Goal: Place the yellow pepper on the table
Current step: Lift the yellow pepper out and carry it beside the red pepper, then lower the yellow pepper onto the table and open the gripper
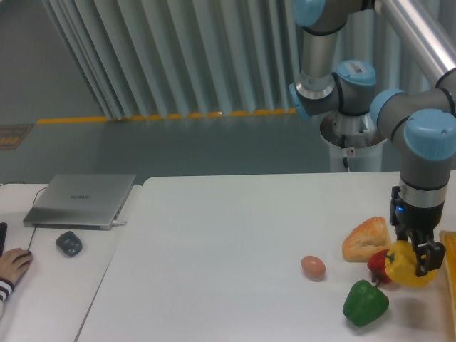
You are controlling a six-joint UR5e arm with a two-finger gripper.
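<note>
Holding the yellow pepper [407, 265] is the job of the end effector [417, 258] right now. Its two dark fingers are pinched on the pepper, one on each side, at the right side of the frame, a little below the middle. The arm comes straight down to it from the upper right of the frame.

The yellow pepper hangs well above the white worktop [228, 242]. A soft shadow lies under it.

Just left of the yellow pepper is the small red pepper [378, 265]. The two overlap in the view, but the yellow one is held well above. Below and to the left is the green pepper [365, 302], a bit apart. Up and to the left is a piece of bread [366, 239], close by. Further left, toward the middle of the frame, is a brown egg [313, 266], sitting alone.

At the far right edge there is a yellow-orange strip [449, 285]. I cannot tell what it is.

At the left of the frame is a narrower desk with a closed laptop [82, 199], a small dark thing [68, 243], and a person's hand [14, 265] at the edge.

My guess is that this is the putting-down step, with the pepper still high up. The next move would be to lower the pepper until it rests on the worktop, then let the fingers go apart, then lift straight up. It should be slow and gentle, because the red pepper could get bumped, and the round pepper could roll.
</note>
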